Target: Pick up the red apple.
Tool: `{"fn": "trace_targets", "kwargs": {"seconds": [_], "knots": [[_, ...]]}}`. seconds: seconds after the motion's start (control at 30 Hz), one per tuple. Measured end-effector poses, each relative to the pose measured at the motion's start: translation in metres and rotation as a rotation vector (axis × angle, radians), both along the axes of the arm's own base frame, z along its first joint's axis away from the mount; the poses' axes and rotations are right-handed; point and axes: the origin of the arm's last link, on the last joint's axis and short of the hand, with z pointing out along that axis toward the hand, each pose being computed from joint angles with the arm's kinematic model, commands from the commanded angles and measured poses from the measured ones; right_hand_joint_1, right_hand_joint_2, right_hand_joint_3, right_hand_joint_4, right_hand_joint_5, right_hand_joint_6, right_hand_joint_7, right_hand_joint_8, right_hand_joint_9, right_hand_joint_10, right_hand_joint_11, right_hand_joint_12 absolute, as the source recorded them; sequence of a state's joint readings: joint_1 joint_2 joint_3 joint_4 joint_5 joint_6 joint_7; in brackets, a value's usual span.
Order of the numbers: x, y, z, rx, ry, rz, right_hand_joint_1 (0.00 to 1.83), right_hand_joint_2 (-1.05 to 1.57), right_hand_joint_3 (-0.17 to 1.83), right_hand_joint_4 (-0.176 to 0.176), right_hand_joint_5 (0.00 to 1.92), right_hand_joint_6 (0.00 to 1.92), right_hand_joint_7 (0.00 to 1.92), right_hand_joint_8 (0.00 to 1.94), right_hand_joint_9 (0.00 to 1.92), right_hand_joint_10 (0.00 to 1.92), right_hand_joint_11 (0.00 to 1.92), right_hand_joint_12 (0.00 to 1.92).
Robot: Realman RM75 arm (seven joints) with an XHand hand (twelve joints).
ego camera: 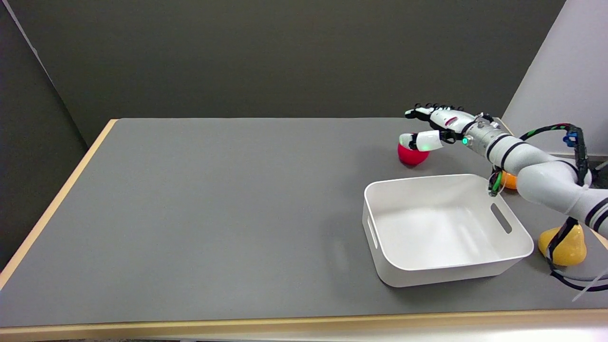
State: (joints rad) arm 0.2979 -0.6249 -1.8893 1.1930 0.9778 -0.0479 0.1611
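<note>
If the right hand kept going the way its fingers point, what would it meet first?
Nothing, apparently: the right hand points left over bare table. The red apple sits just beneath its thumb, though depth is uncertain.

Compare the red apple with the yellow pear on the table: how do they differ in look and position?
The red apple is round and red; the yellow pear narrows toward its top. The apple lies beyond the white bin, toward the table's far side; the pear stands at the bin's right, nearer the camera. The right hand is spread directly over the apple, a finger overlapping its top, whereas only the arm and cables cross the pear. Both rest on the grey table, outside the bin.
</note>
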Motion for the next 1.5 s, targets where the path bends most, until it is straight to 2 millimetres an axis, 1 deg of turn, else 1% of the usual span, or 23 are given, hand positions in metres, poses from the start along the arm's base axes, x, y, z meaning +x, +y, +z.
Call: {"fn": "trace_targets", "kwargs": {"seconds": [0.23,0.43,0.53,0.57,0.67,0.93,1.03,1.1,1.13,1.23,1.3,1.37,1.43,1.5], "knots": [[-0.013,-0.004,0.001,-0.014,-0.011,-0.023,0.23,0.6,0.94,0.096,0.11,0.36,0.12,0.23,0.07,0.51,0.01,1.1],[-0.021,-0.007,0.001,-0.023,-0.017,-0.038,0.25,0.6,0.94,0.097,0.11,0.36,0.13,0.23,0.07,0.51,0.01,1.1],[-0.026,-0.008,0.0,-0.026,-0.02,-0.044,0.24,0.59,1.01,0.096,0.1,0.4,0.11,0.26,0.06,0.54,0.05,1.02],[-0.027,-0.008,0.0,-0.027,-0.021,-0.046,0.25,0.59,1.0,0.098,0.1,0.4,0.11,0.26,0.06,0.54,0.05,1.02],[-0.03,-0.009,-0.001,-0.03,-0.025,-0.051,0.3,0.61,0.94,0.101,0.12,0.37,0.13,0.24,0.08,0.51,0.02,1.1],[-0.036,-0.011,-0.002,-0.034,-0.032,-0.057,0.32,0.62,0.95,0.104,0.12,0.37,0.14,0.24,0.09,0.51,0.02,1.11],[-0.038,-0.012,-0.003,-0.034,-0.033,-0.057,0.44,0.65,0.95,0.103,0.13,0.38,0.15,0.24,0.1,0.52,0.05,1.12],[-0.039,-0.012,-0.004,-0.033,-0.033,-0.056,0.53,0.68,0.97,0.098,0.15,0.4,0.16,0.25,0.13,0.55,0.12,1.17],[-0.039,-0.013,-0.005,-0.033,-0.034,-0.055,0.57,0.7,1.01,0.095,0.15,0.42,0.17,0.27,0.15,0.58,0.17,1.19],[-0.04,-0.014,-0.006,-0.031,-0.035,-0.054,0.64,0.72,1.03,0.094,0.17,0.46,0.19,0.29,0.19,0.62,0.22,1.24],[-0.041,-0.014,-0.007,-0.031,-0.036,-0.053,0.74,0.75,1.03,0.095,0.19,0.51,0.23,0.31,0.24,0.66,0.28,1.35],[-0.041,-0.014,-0.007,-0.029,-0.035,-0.051,0.81,0.78,1.03,0.095,0.21,0.57,0.26,0.33,0.28,0.7,0.33,1.42],[-0.042,-0.015,-0.008,-0.027,-0.034,-0.048,0.91,0.79,1.01,0.099,0.23,0.71,0.32,0.41,0.36,0.78,0.41,1.5],[-0.042,-0.015,-0.009,-0.026,-0.033,-0.045,0.91,0.85,0.93,0.102,0.23,0.82,0.39,0.43,0.38,0.84,0.45,1.52]]}}
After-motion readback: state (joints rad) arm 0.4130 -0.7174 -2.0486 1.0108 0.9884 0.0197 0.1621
